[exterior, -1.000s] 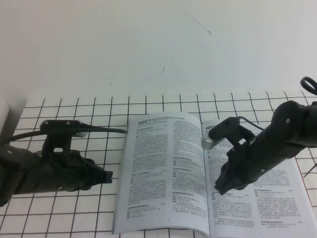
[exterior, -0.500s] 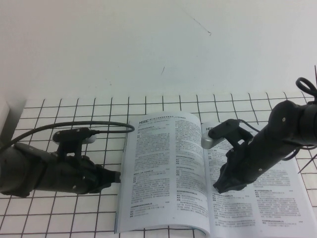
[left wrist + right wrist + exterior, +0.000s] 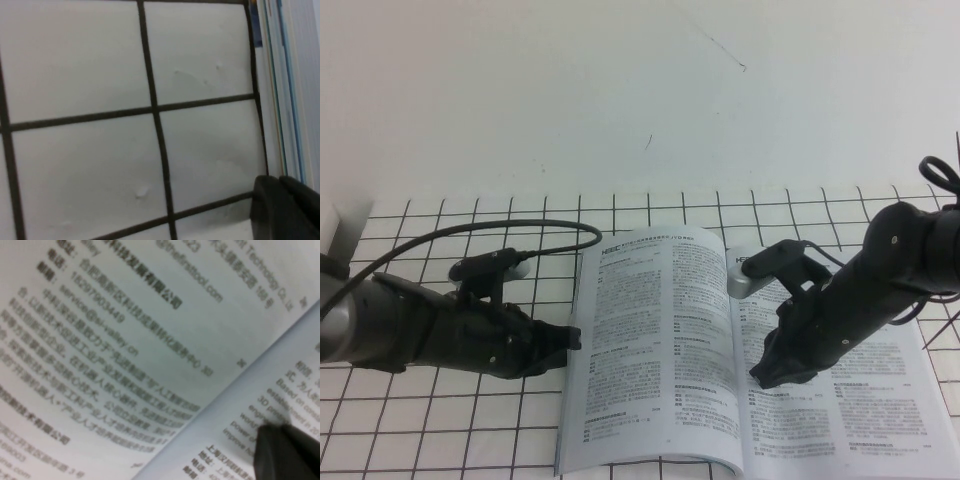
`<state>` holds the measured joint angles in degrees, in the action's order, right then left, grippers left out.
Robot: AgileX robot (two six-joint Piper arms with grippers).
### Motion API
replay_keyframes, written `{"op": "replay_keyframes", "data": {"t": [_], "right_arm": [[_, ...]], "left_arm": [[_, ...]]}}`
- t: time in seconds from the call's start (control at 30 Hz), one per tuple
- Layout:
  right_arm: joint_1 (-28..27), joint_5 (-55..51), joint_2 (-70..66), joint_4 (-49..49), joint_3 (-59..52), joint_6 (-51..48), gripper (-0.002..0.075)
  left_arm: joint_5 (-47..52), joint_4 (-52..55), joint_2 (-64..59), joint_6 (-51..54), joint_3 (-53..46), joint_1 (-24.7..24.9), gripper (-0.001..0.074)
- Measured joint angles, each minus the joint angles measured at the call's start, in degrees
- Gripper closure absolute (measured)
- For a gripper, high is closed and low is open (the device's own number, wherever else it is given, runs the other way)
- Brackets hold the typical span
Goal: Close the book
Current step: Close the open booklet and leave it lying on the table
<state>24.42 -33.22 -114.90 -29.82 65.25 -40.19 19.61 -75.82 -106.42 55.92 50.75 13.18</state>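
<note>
1. The book (image 3: 665, 300) lies open, print upward, on the gridded table (image 3: 440, 420). Nothing has been folded over yet.
2. Your left gripper (image 3: 567, 340) sits low, right at the book's left outer edge, its claw pinched together on nothing. It looks placed to wedge under that half and tip it over.
3. Your right gripper (image 3: 761, 378) appears to press on the book's right page (image 3: 860, 400), just right of the gutter, its claw likewise together and empty. Judged from the pose, it pins the book so a push from the left won't slide it.
4. The left page (image 3: 650, 350) bulges upward toward the gutter, so it should turn readily.
5. In the right wrist view you can read "Technology Co." and a line ending ".com". The rest is mostly dense Chinese print, much of it readable. The blue logo (image 3: 611, 243) heading the left page reads roughly "HEEC" in the high view.
</note>
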Motion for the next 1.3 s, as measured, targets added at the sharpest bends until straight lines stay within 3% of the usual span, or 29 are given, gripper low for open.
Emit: {"op": "replay_keyframes", "data": {"t": [0.13,0.5,0.73,0.83,1.1,1.3], "right_arm": [[0.00,0.00,0.00,-0.58,0.00,-0.11,0.0729],[-0.58,0.11,-0.93,-10.52,0.00,-7.62,0.0729],[-0.58,0.31,-0.26,-10.73,0.00,-5.93,0.0729],[0.12,1.01,1.51,-5.60,-0.11,-1.29,0.0729],[0.53,-2.35,11.64,19.94,-1.32,16.11,0.0729],[0.53,-6.49,21.66,31.40,-1.07,24.09,0.0729]], "left_arm": [[2.82,-2.24,-0.25,-0.18,0.00,0.00,0.0738],[24.45,-20.47,-0.58,11.87,2.89,0.00,0.0738],[29.42,-21.37,-0.58,14.15,3.02,0.00,0.0738],[31.70,-21.37,-0.58,14.84,3.16,0.00,0.0738],[36.52,-21.37,-0.58,14.93,3.54,0.51,0.0738],[37.31,-21.27,-0.58,14.47,7.00,5.68,0.0738]]}}
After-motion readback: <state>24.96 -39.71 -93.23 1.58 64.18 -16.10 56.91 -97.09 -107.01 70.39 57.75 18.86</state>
